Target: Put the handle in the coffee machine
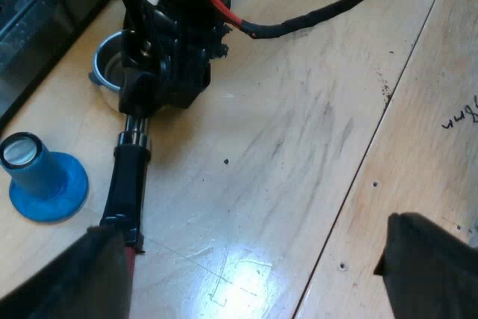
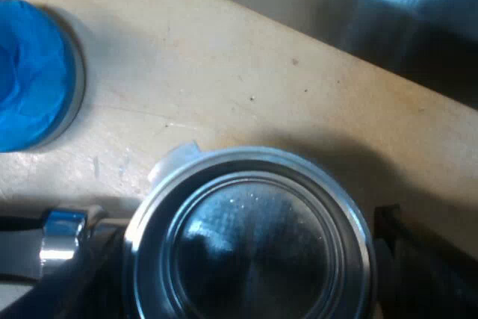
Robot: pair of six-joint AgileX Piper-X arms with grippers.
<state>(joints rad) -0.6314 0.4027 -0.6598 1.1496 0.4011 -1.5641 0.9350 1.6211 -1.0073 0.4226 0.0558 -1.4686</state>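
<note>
Right gripper (image 2: 250,282) is clamped around the bowl of the metal holder (image 2: 250,237), which lies on the wooden table (image 1: 314,132). Its dark handle (image 1: 127,177) reaches one finger of the left gripper (image 1: 250,248), whose fingers are wide apart. The blue tamper (image 1: 41,177) stands just beside the handle

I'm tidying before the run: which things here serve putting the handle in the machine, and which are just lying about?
For the job:
holder, lying on the table
machine
right gripper, at the holder's basket

Lying about:
blue tamper, standing beside the holder
</note>
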